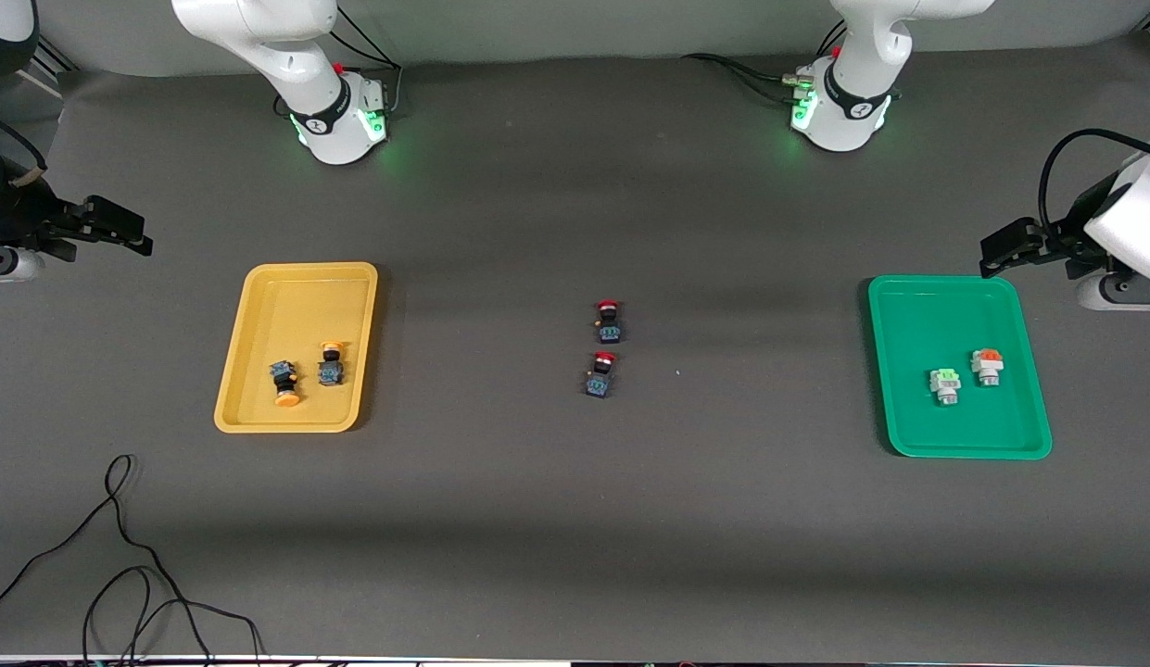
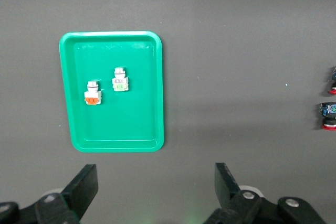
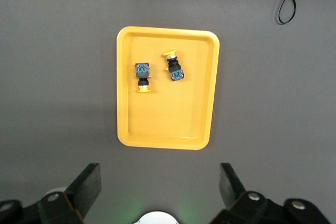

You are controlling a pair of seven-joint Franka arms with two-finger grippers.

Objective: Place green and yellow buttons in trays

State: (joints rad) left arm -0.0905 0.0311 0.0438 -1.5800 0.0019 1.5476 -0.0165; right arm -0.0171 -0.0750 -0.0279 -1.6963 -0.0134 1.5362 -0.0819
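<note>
The yellow tray lies toward the right arm's end and holds two dark switches with yellow-orange caps. The right wrist view also shows this tray and both switches. The green tray lies toward the left arm's end and holds a white switch with a green block and one with an orange block. The left wrist view shows the tray and both switches too. My left gripper and my right gripper are open, empty and raised over bare mat beside their trays.
Two dark switches with red caps lie on the grey mat mid-table, between the trays. A black cable loops on the mat nearer the front camera than the yellow tray. The arm bases stand along the table's back edge.
</note>
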